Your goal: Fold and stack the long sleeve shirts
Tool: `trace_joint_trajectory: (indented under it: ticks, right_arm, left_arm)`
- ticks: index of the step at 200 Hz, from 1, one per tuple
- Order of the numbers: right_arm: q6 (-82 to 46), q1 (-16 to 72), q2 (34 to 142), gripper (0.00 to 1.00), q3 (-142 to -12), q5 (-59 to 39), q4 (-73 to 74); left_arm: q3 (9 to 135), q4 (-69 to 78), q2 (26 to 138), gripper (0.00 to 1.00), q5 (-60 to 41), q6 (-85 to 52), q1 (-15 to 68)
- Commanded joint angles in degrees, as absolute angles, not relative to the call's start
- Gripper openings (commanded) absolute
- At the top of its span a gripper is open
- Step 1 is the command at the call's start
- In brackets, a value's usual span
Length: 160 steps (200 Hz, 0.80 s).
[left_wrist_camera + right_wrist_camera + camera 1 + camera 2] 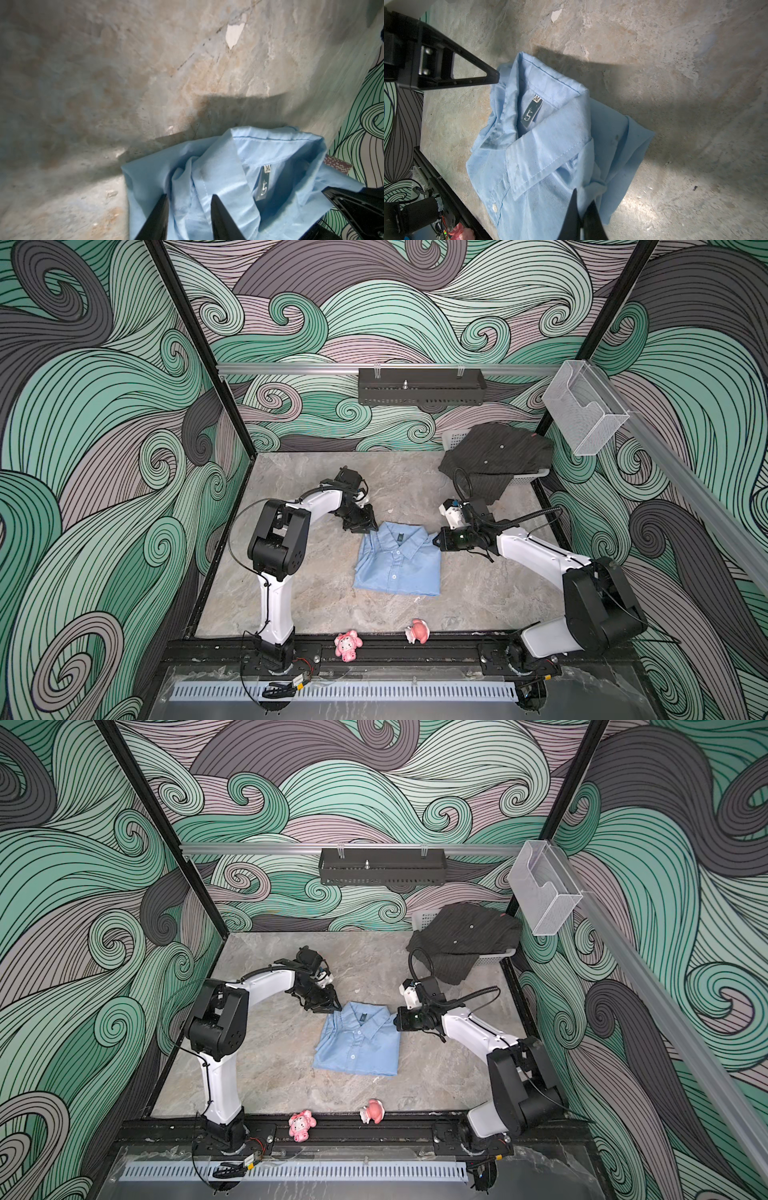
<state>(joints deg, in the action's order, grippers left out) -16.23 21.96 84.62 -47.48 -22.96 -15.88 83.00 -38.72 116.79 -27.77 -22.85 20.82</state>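
Observation:
The light blue shirt [399, 564] [357, 1048] lies folded in the middle of the table, collar toward the back wall. My left gripper [366, 527] [189, 196] is at the shirt's back left corner. Its jaws stand apart, straddling a ridge of blue cloth beside the collar [220, 174]. My right gripper [437, 540] [584, 197] is at the back right shoulder, shut on a bunched fold of the blue cloth [599, 186]. The dark pinstriped shirt [496, 458] [463, 936] lies crumpled over a white basket [530, 477] at the back right.
Two pink toys [348, 645] [417, 630] sit on the table's front edge. A black shelf [422, 387] hangs on the back wall. A white mesh holder [582, 410] hangs from the right rail. Bare marble tabletop [316, 585] surrounds the blue shirt.

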Motion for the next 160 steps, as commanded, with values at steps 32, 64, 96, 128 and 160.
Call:
trace_joint_trajectory:
  ticks: [32, 64, 96, 128, 160]
  right_arm:
    - [-15.7, 22.2, 84.5, 0.04, -48.3, -23.0, -13.6]
    - [-15.6, 22.5, 83.5, 0.04, -47.7, -21.9, -11.8]
    - [-14.5, 23.3, 83.1, 0.05, -47.3, -19.1, -10.2]
    - [-14.1, 24.3, 85.8, 0.08, -48.4, -15.2, -9.9]
    - [-14.5, 24.5, 91.5, 0.10, -53.2, -13.0, -13.3]
  left_arm:
    - [85.3, -43.0, 121.8, 0.21, -26.6, -21.3, 21.2]
    - [83.0, -41.0, 113.9, 0.00, -25.9, -20.5, 20.9]
    - [79.7, -40.9, 102.8, 0.00, -25.2, -18.6, 20.6]
    - [76.3, -41.9, 100.2, 0.00, -23.8, -18.8, 19.5]
    - [73.0, -38.8, 103.0, 0.00, -22.4, -21.4, 17.8]
